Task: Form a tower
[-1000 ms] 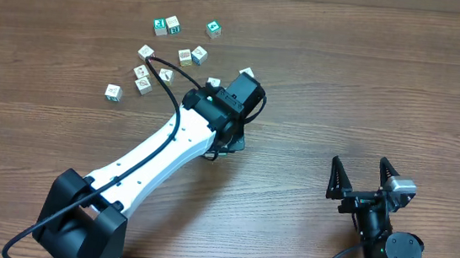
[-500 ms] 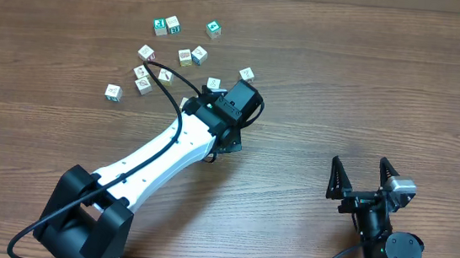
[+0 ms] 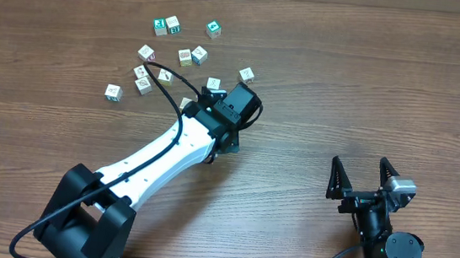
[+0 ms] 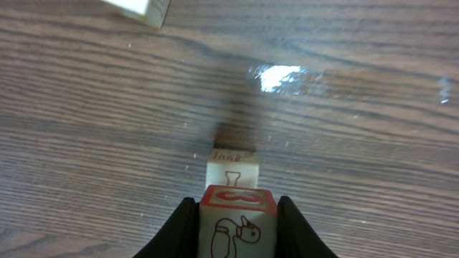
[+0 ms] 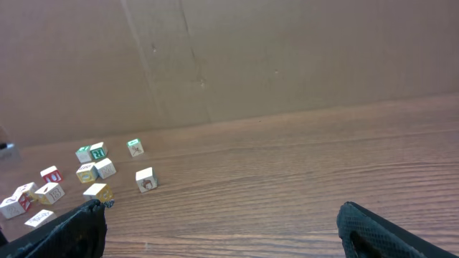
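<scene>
I am clamping my left claw [image 4: 237, 231] tight on a red-edged cube [image 4: 237, 218] with a small bird-like drawing on its face, the black fingers [image 4: 181, 228] pressing on both of its sides. The tower [image 4: 232, 169] is standing on the worktop [image 4: 358, 165] directly ahead of that cube, showing me only a pale block with faint print and throwing a dark shadow behind it. I cannot tell how many cubes high it is, nor whether the cube I am holding is touching it. From above, my own arm is hiding this spot. Loose cubes [image 3: 173, 24] are lying scattered on the far left part of the worktop, and one [image 4: 140, 8] is sitting at the top edge of my wrist view. My right claw [image 3: 361, 171] is resting near my base with its fingers spread wide, gripping nothing.
</scene>
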